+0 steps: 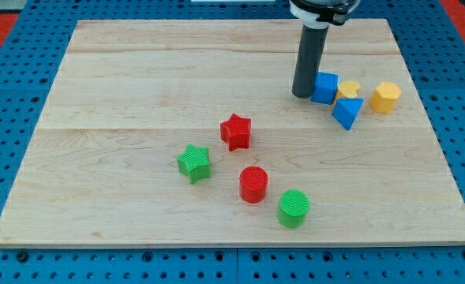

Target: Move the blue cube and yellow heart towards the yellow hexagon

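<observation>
The blue cube (pixel 324 87) sits at the view's upper right of the wooden board. The yellow heart (pixel 349 88) lies just right of it, touching or nearly touching. The yellow hexagon (pixel 386 97) stands farther right, a short gap from the heart. My tip (pixel 302 95) rests on the board against the blue cube's left side. The dark rod rises from it to the view's top edge.
A blue triangle (pixel 347 113) lies just below the heart and cube. A red star (pixel 236 131), green star (pixel 194 163), red cylinder (pixel 253 184) and green cylinder (pixel 294 208) sit in the lower middle. The board's right edge (pixel 437 126) is near the hexagon.
</observation>
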